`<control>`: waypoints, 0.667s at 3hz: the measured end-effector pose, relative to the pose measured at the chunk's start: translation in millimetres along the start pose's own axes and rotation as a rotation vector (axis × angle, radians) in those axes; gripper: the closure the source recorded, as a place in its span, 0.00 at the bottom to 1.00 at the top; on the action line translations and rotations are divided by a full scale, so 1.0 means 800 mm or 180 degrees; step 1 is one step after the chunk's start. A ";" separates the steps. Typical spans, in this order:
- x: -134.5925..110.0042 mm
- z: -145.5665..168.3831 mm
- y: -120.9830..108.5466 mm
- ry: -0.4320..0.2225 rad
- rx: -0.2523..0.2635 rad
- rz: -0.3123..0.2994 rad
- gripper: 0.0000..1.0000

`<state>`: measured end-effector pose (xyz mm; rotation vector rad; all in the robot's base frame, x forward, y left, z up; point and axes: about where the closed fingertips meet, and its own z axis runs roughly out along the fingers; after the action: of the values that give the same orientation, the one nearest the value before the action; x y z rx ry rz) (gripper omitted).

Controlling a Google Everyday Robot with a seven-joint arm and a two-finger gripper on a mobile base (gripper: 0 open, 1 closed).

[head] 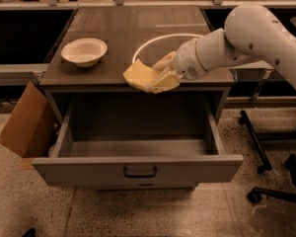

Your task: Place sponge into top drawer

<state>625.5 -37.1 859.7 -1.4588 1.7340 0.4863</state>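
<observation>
Where it is pinched between the jaws of the gripper point(163, 74), the sponge point(144, 77) hangs at the near edge of the tabletop point(138, 21), its pale yellow body overlapping that edge and the dark opening just below it. One pale finger lies along the top of the sponge and the other under its right end, so the jaws are closed on it and it touches neither tabletop nor drawer. The white arm point(246, 38) enters from the upper right and slopes down to the left towards the gripper. Below the sponge the top drawer point(89, 169) is pulled fully out towards the near side; its grey floor is bare where visible, and the small dark handle point(139, 172) sits at the centre of the flat front panel. A thin white ring point(158, 37) lies on the tabletop just behind the gripper, its right part hidden by the arm. A white round bowl point(84, 52) stands upright on the left part of the tabletop, well apart from the sponge. A brown cardboard box point(27, 120) leans against the left side of the cabinet, beside the drawer. Dark chair legs with castors point(259, 154) stand on the speckled floor at the right.
</observation>
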 end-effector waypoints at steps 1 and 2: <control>0.007 0.007 0.021 -0.0048 -0.0129 -0.0031 1.00; 0.019 0.011 0.062 -0.0060 -0.0306 -0.0095 1.00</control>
<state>581.1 -27.2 833.1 -1.5403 1.6921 0.5729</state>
